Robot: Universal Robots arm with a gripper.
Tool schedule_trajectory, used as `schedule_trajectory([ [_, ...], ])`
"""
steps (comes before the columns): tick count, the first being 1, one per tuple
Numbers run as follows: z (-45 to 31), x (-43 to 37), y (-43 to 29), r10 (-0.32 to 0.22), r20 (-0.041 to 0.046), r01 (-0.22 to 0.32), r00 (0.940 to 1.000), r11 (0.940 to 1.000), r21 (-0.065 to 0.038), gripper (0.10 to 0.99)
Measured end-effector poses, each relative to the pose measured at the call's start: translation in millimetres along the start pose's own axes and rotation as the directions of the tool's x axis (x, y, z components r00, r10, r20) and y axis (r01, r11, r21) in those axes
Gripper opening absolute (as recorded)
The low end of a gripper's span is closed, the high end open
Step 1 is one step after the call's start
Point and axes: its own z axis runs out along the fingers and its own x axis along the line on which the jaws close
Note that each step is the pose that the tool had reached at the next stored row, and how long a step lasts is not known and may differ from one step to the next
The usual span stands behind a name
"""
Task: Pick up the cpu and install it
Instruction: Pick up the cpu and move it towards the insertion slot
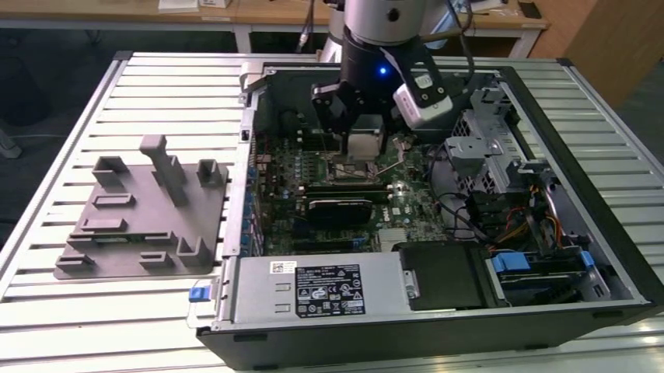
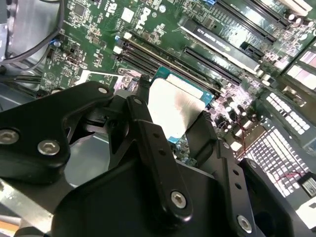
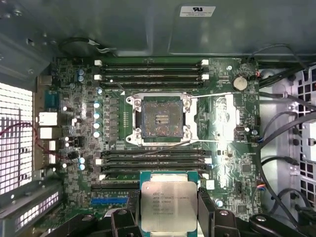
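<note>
Arm (image 1: 379,31) pointing straight down; gripper (image 3: 169,211) clamped on cpu (image 3: 169,201), hovering above open socket (image 3: 161,120)

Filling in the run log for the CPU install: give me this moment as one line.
gripper: shut on cpu | cpu: held above motherboard, not in socket | socket: open, empty

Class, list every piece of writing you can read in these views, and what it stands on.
Motherboard: the DELL logo.
cpu in the pincer: print on its top plate, too small to read.
Sticker on the case wall: too small.
Dark label on the grey box: too small.
</note>
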Motion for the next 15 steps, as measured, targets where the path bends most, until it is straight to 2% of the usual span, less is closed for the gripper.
schedule_trajectory([
  [15,27.5,0.9,14.4,0.0,-0.0034,0.0,1.0,1.0,0.0,0.541],
])
